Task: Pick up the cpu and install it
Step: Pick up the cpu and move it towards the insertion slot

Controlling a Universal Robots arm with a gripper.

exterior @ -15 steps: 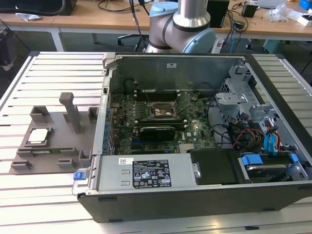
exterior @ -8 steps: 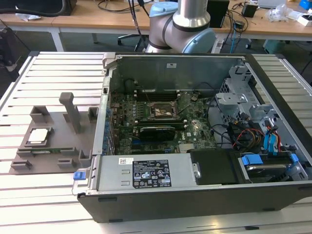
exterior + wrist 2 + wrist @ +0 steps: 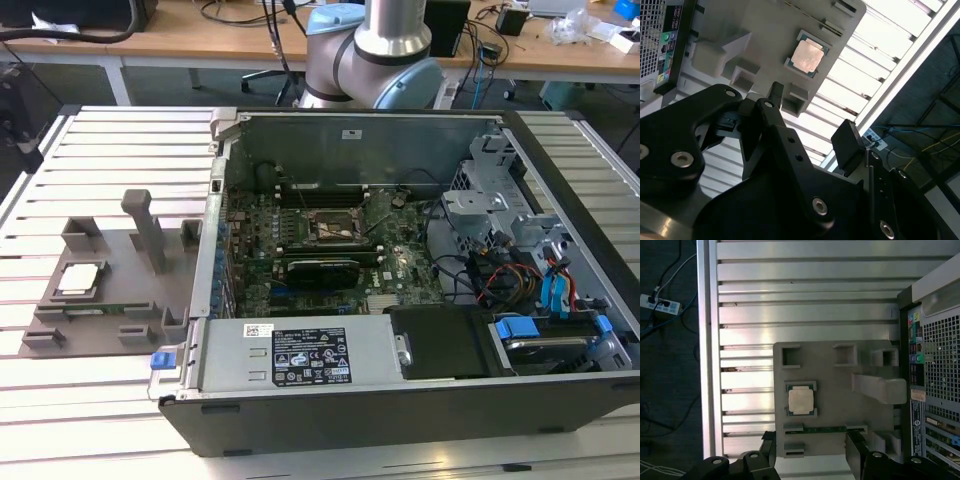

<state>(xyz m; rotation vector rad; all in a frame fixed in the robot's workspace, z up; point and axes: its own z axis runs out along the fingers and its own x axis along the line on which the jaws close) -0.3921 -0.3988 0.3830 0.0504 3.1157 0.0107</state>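
Observation:
The cpu (image 3: 80,278) is a small square chip with a pale metal top. It lies flat in a recess of the grey holder block (image 3: 120,300) on the slatted table, at the exterior view's left. Both wrist views look down on the cpu (image 3: 801,400) (image 3: 807,56) from well above. My gripper (image 3: 812,452) (image 3: 811,119) hangs open over the holder's edge, beside the chip, with nothing between its black fingers (image 3: 856,450). The dark metal-framed socket (image 3: 335,228) sits on the motherboard inside the open computer case (image 3: 350,370).
A thin green memory stick (image 3: 825,429) lies in the holder next to the cpu. A tall grey post (image 3: 148,230) rises from the holder. The case's rear panel (image 3: 935,365) borders the holder. Cables and drive bays (image 3: 540,290) crowd the case's right end. The arm's base (image 3: 375,55) stands behind the case.

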